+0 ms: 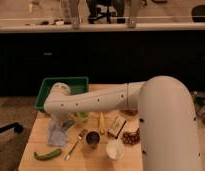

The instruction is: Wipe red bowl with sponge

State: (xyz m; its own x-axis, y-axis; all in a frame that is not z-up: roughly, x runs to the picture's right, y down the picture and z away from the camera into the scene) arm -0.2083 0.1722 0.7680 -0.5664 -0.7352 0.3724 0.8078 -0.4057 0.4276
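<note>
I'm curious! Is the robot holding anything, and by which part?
Cannot tell. The gripper sits low over the pale blue cloth on the table; no hold shows.

Arm (161, 125): white shell, smooth, plastic-looking, with a soft sheen; small dark dots along it.
Claw (63, 121): at the arm's end, low over the left of the worktop, just above the cloth; its material cannot be told.
Worktop (36, 137): pale wood, matt.
Tray (46, 87): green plastic, smooth, slightly glossy.
Cloth (57, 134): pale blue, soft-looking, creased, matt.
Fork (76, 142): metal, dull shine.
Dark cup (92, 139): looks like metal, with a faint gleam at the rim.
White cup (115, 148): smooth and matt; paper or plastic, cannot tell.
Green pod (47, 154): smooth skin, slight gloss.
Packet (116, 127): brown, matt, paper-like.
</note>
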